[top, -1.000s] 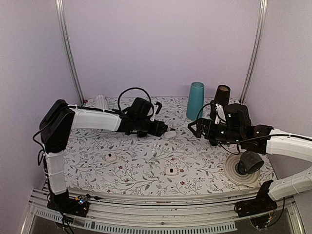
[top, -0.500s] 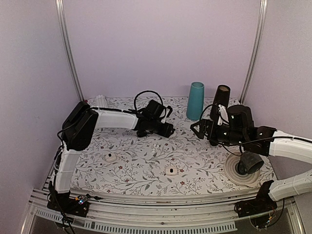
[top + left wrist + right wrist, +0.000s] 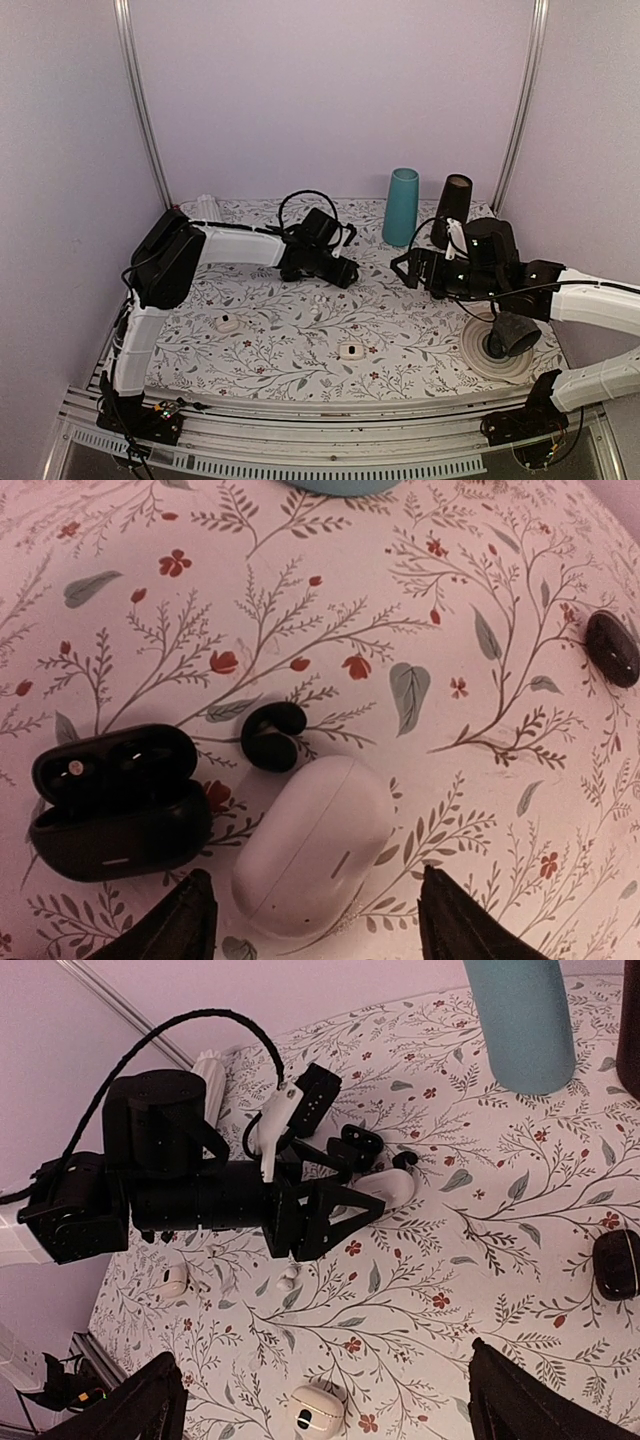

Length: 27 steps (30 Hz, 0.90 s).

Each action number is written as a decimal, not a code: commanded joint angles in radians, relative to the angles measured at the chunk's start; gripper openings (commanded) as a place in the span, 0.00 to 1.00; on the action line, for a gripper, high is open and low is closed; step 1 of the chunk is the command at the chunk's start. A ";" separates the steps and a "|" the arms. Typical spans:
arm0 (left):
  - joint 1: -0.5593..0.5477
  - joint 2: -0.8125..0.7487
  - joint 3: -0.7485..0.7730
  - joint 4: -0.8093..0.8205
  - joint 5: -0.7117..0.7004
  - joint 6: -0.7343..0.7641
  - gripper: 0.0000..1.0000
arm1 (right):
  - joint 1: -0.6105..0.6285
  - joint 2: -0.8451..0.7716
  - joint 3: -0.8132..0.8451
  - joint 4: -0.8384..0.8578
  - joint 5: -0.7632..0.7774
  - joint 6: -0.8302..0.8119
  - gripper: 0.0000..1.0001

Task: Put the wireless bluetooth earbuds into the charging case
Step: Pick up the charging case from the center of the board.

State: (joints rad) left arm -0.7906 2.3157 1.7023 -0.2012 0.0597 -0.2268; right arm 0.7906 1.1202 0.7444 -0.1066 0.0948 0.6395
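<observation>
Where the left gripper (image 3: 345, 271) is held low over the middle of the table (image 3: 420, 335), the white case (image 3: 315, 845) is seen lying flat with its lid shut. The case is flanked by the gripper's fingers (image 3: 190, 925), which are spread wide, one on each side. A thin strip of table is visible between each finger and the case, so nothing is gripped. One tiny white bud (image 3: 288, 1275) is seen on the table nearer the arms' bases, apart from the case; a second bud cannot be made out with certainty.

Just beside the case an open black case (image 3: 115, 800) is set, and a black hooked bud (image 3: 272, 735) lies at the white case's far end, touching it or nearly so. Closer to the near edge, two white pieces with dark spots are placed well apart, one to the left (image 3: 229, 323) and one nearer the middle (image 3: 350, 351). The right gripper (image 3: 408, 266) is held above the table to the right, its jaws fully spread and empty. A black rounded piece (image 3: 615, 1263) lies near it. A teal cup (image 3: 402, 206) and a dark cylinder (image 3: 455, 198) are stood at the back.
</observation>
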 commanded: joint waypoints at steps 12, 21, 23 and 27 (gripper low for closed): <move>-0.042 0.074 0.012 -0.034 -0.092 0.109 0.61 | -0.007 0.023 0.003 0.019 -0.010 0.012 0.99; -0.047 -0.001 -0.075 0.034 -0.076 0.130 0.26 | -0.007 0.031 0.003 0.020 -0.007 0.008 0.99; -0.046 -0.046 -0.128 0.082 -0.052 0.140 0.20 | -0.008 0.033 0.002 0.022 -0.007 0.008 0.99; -0.047 -0.139 -0.249 0.184 -0.015 0.155 0.16 | -0.014 0.042 0.003 0.033 -0.025 0.006 0.99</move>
State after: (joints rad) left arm -0.8268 2.2772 1.5517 -0.1028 -0.0036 -0.0998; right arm 0.7887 1.1488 0.7444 -0.1043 0.0902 0.6403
